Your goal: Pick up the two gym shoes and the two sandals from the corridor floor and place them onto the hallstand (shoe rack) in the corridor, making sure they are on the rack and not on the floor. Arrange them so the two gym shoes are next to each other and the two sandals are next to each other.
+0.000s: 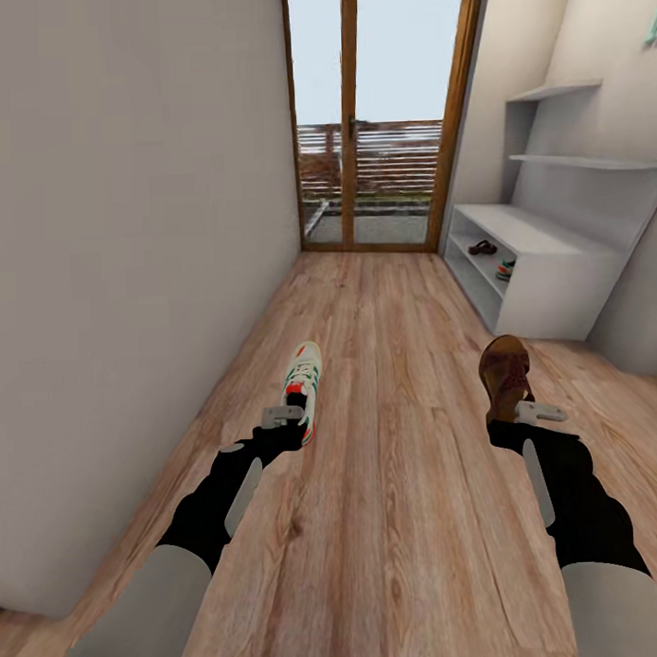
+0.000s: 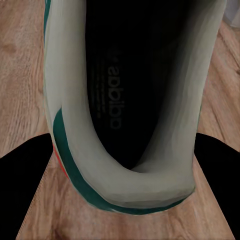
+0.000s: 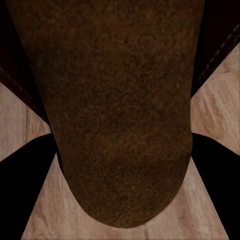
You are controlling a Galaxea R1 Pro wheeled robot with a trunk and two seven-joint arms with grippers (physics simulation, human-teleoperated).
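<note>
Corridor, as I see it from the head camera: wood-plank floor (image 1: pixel 392 516); plain wall on my left; glass door (image 1: pixel 383 118) at the far end with a slatted fence behind it.

Shoe rack (image 1: pixel 554 264): pale unit against the wall to my right, far end of the corridor; thick bench top, low shelves below, wall shelves above; one brown sandal on rack (image 1: pixel 482 247) and one sneaker on rack (image 1: pixel 505 268) already sit on the low shelves, near each other.

Left gripper (image 1: pixel 292 417): I have it at the heel of the second sneaker (image 1: pixel 304 377), a cream shoe with green stripes and a red heel tab, toe pointing down the corridor; on the left wrist camera the sneaker's heel collar (image 2: pixel 150 190) sits between the two dark fingers (image 2: pixel 25 175), one at each side, the opening of the shoe facing the lens; jaws closed onto the heel.

Right gripper (image 1: pixel 525 409): at the heel of the second sandal (image 1: pixel 505 370), dark brown, pointing ahead, well apart from the sneaker; on the right wrist camera the sandal's rounded end (image 3: pixel 125 150) lies between the fingers (image 3: pixel 22 170); jaws drawn in against it, holding it.

I cannot tell whether either shoe is touching the planks.
</note>
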